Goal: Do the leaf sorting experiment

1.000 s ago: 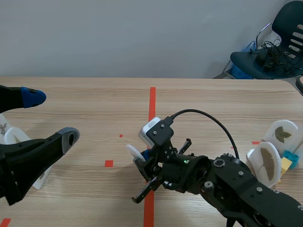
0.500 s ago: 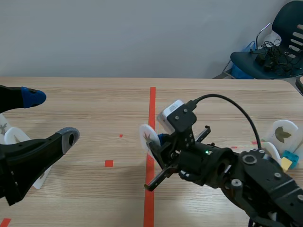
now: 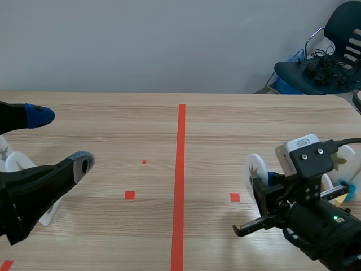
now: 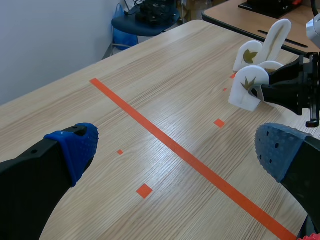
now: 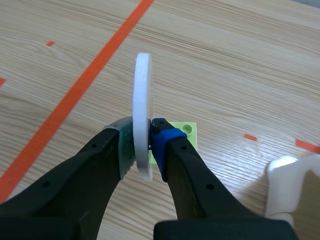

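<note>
A white disc with a brown leaf on its face [image 3: 255, 171] is pinched between the pads of my right gripper [image 3: 264, 180], low at the right of the table. In the right wrist view the disc [image 5: 142, 95] stands edge-on in the shut right gripper [image 5: 143, 134], with a light green block [image 5: 188, 132] held up just behind it. The left wrist view shows the same disc [image 4: 248, 86] far ahead. My left gripper [image 3: 59, 140] hangs open over the left side, its pads [image 4: 75, 145] wide apart with nothing between them.
More white leaf pieces stand at the right edge [image 3: 338, 158] [image 4: 250, 52], beside a blue block [image 3: 348, 189] and a yellow one [image 3: 340, 196]. Other white leaf pieces [image 3: 17, 164] sit at the left edge. A red tape line [image 3: 180, 169] runs down the table's middle.
My right arm has carried the leaf disc from the red centre line across to the right side of the table. The left arm has stayed still.
</note>
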Robot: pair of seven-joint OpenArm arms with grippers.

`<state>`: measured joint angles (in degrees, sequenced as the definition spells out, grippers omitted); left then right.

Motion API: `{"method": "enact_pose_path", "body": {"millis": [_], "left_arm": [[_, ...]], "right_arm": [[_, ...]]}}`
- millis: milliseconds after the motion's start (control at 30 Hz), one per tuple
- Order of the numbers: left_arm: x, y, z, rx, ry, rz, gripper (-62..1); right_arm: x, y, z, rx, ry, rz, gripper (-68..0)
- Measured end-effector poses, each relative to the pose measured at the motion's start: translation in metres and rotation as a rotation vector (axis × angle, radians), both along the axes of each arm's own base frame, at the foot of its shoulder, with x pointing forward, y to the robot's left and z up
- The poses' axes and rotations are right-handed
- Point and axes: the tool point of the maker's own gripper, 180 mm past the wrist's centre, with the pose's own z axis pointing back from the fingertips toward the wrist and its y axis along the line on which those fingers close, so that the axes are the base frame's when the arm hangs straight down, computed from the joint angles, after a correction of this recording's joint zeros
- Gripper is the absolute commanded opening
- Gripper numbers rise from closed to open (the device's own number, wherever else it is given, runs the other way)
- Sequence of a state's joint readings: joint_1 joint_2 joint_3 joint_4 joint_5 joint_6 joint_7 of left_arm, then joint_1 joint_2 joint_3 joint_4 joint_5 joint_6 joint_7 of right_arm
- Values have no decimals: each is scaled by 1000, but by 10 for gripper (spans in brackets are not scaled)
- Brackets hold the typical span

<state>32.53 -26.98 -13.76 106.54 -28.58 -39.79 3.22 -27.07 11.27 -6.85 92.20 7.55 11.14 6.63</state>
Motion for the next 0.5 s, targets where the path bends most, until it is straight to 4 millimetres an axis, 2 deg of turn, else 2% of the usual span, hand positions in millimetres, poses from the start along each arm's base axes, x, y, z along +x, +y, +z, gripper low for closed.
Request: {"method": "enact_pose_path", "body": {"millis": [233,500], "left_arm": [[0,0,0,0,0,0,14],[0,0,0,0,0,0,14]], "right_arm": [[14,-31,-15,14,2,-88,-616],[11,-64,-43,8,52,-174,-616]]}}
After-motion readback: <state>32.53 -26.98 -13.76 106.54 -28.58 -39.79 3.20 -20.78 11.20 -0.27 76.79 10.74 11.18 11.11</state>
